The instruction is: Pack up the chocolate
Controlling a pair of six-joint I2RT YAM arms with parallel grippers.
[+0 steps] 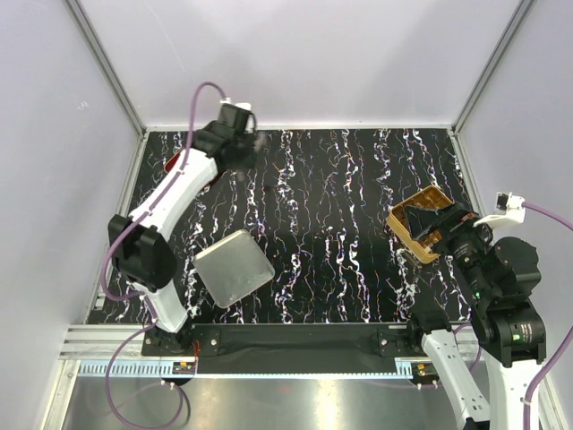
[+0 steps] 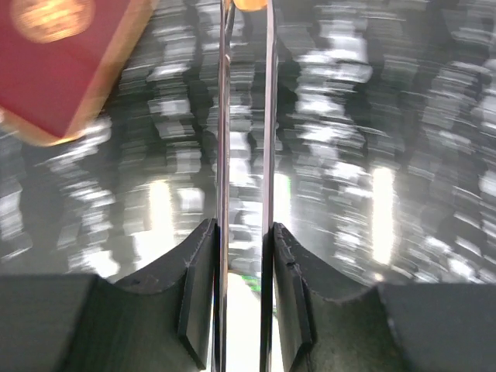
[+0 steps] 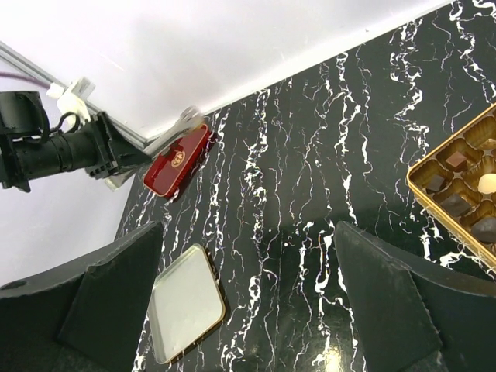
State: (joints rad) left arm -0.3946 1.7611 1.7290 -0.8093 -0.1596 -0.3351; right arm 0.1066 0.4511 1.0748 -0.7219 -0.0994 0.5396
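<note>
Tabletop [image 1: 340, 224]: glossy black, white marble veining. Tin lid [image 1: 234, 269]: silver metal, satin sheen. Compartmented box [image 3: 422, 164]: shiny gold. Red tray [image 3: 177, 163]: glossy. Right end effector [image 3: 248, 229] fingers [image 3: 116, 294]: matt black plastic.

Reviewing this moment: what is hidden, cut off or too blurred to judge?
Left wrist view: motion blur; whether the left gripper holds anything is unclear.
Top view: the left arm hides most of the red flat case.
Top view: the right gripper covers part of the gold compartmented box.
Right wrist view: the frame edge cuts the box, so its small chocolate pieces cannot be counted.
</note>
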